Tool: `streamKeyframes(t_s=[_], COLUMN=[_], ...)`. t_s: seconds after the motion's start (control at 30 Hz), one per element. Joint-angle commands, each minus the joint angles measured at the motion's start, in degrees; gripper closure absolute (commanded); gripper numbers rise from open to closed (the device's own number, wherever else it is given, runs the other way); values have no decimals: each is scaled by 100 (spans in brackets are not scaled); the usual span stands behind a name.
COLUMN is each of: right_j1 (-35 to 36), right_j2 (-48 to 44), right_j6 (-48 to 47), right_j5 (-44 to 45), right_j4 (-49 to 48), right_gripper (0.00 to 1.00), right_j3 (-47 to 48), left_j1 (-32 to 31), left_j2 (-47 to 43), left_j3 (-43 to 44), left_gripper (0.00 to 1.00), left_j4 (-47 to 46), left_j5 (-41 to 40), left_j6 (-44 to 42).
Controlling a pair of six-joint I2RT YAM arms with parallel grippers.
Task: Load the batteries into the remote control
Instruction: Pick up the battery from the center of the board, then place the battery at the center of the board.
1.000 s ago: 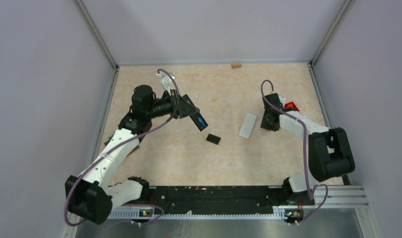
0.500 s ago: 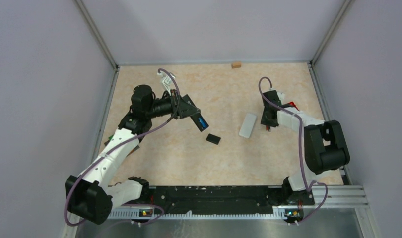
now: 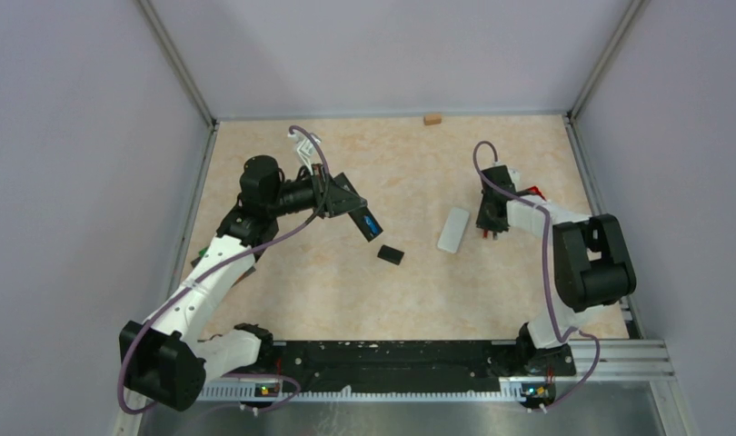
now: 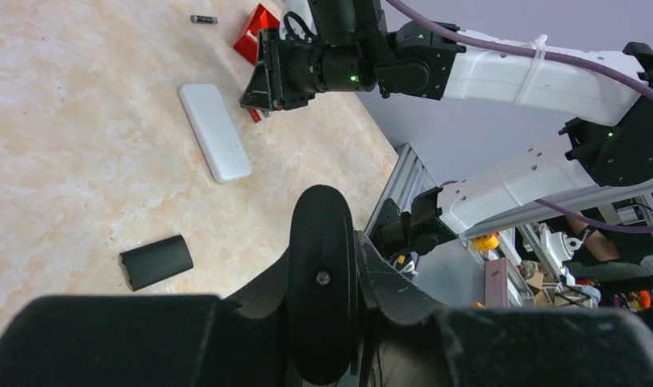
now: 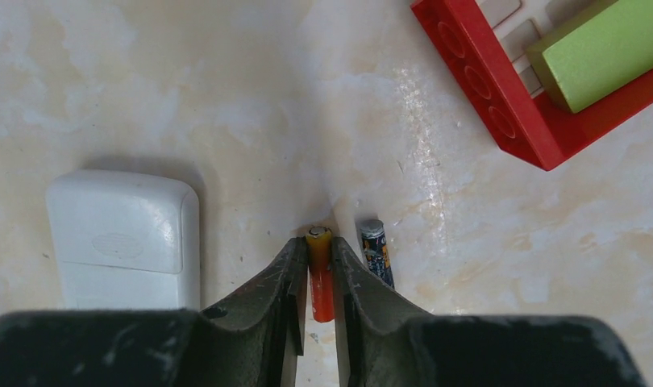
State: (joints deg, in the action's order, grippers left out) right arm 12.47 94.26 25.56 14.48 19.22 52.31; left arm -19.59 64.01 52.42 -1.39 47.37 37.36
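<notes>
My left gripper (image 3: 350,208) is shut on a black remote control (image 3: 368,222) with a blue patch on its upper face, held above the table. In the left wrist view the remote (image 4: 322,306) shows end-on between the fingers. Its black cover (image 3: 391,255) lies on the table. My right gripper (image 5: 318,250) is closing on a red battery (image 5: 320,286) that lies at table level. A dark battery (image 5: 376,251) lies just to its right. A white remote (image 5: 122,234) lies to the left, and also shows in the top view (image 3: 453,229).
A red tray (image 5: 501,113) holding a yellow-green block (image 5: 601,48) sits at the far right, close to the batteries. Another dark battery (image 4: 203,18) lies beyond the tray. A small tan block (image 3: 432,118) rests at the back wall.
My right gripper has moved down a little to the red battery. The left arm and black remote have not moved.
</notes>
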Motion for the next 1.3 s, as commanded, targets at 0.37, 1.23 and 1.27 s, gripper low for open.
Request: streamKeyframes(t_s=[0.37, 1.23, 1.27], right_j1=[-75, 849, 845], right_j2=[-729, -4677, -4758], right_j6=[-298, -26, -3], right_j5=[-811, -5791, -5703], right_j4=[-1010, -2871, -2747], right_gripper=[100, 100, 100], right_j3=[-461, -1419, -1413], left_j1=[-1, -36, -33], left_j2=[-66, -709, -680], left_j3=[-69, -567, -567], left_gripper=[100, 100, 100], left_j4=[-418, -1202, -1210], left_j5=[124, 244, 234], left_j6=[-2, 390, 414])
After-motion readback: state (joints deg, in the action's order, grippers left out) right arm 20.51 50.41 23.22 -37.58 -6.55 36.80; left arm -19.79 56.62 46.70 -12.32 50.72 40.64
